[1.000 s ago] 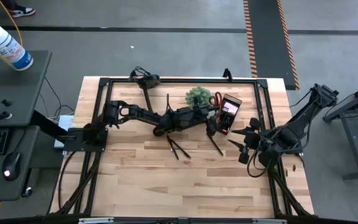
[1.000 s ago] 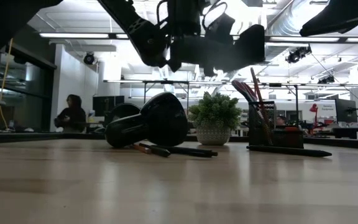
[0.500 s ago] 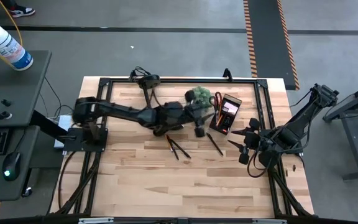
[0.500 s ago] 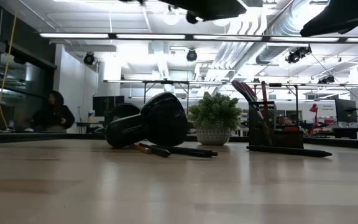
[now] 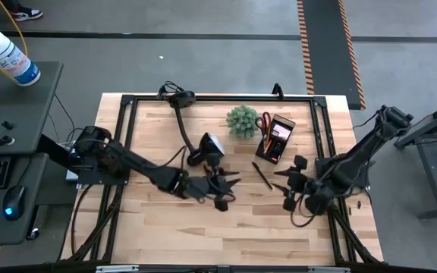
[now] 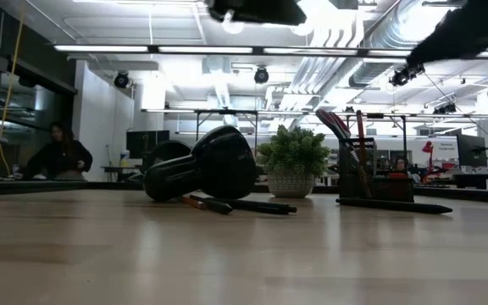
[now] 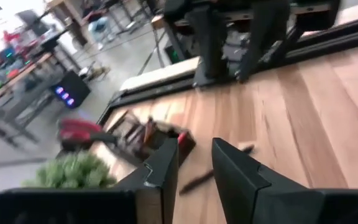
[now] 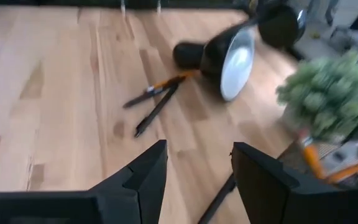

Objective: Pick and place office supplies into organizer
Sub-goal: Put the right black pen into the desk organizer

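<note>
Your loose dark pen (image 5: 262, 175) lies on the counter (image 5: 165, 220) between both grippers, long axis diagonal toward the plant. Left gripper (image 5: 220, 189) hovers open and empty over crossed pencils (image 8: 154, 98), which the right wrist view shows clearly; right gripper (image 5: 288, 187) open, empty.

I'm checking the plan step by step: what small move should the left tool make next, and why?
Probably lower the left tool straight down toward the loose pens on the table. It is open and in the high view sits over them, yet the low view shows nothing down beside them. The right tool is moving, open, farther right.
</note>
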Tool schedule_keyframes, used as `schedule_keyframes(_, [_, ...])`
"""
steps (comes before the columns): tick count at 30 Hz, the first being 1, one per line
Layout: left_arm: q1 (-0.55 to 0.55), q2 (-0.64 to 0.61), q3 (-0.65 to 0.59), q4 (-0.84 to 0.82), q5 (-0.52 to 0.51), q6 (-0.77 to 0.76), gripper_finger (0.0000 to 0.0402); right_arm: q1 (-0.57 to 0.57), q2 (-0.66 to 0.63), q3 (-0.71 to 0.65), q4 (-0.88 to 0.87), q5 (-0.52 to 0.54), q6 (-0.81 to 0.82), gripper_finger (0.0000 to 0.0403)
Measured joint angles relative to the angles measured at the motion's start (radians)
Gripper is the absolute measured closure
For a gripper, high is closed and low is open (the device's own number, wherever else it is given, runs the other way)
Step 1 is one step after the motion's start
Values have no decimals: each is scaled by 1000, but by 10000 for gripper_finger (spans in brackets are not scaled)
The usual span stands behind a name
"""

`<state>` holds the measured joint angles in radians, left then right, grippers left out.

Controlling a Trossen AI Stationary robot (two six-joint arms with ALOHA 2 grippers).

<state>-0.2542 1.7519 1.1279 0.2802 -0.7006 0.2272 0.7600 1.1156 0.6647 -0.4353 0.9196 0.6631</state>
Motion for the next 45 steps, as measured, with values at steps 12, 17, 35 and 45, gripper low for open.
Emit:
schedule_keyframes(12, [-63,0,-224,168,-102,-260,339,12,367,0,6,-64,396,238])
schedule_keyframes(17, [-60,0,-259,219,-102,-277,341,35,471,0,20,-103,500,250])
schedule_keyframes(35, [-61,0,-274,241,-93,-349,339,26,541,-27,-62,-215,637,269])
schedule_keyframes(45, [-60,1,-274,241,-85,-366,339,6,538,-203,309,-169,640,270])
